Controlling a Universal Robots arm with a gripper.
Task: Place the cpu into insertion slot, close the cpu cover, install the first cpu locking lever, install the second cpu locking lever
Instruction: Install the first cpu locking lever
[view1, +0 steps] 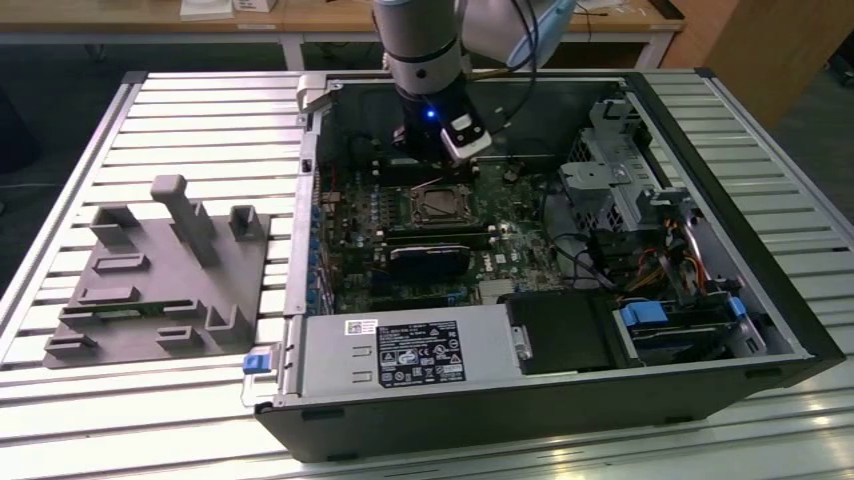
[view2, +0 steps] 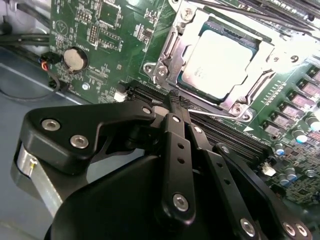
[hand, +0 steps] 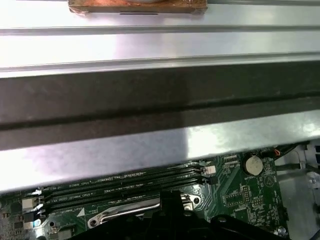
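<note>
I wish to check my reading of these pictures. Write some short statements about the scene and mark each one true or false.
1. The cpu lies in the insertion slot. True.
2. The gripper is outside the computer case. False: it is inside the case, close to the slot.
3. A round battery sits on the green board. True.
4. A side panel closes the case. False: the case is open and the board shows.

Black, silver-screwed tool (view2: 174, 102); grey arm (view1: 416, 45)
</note>
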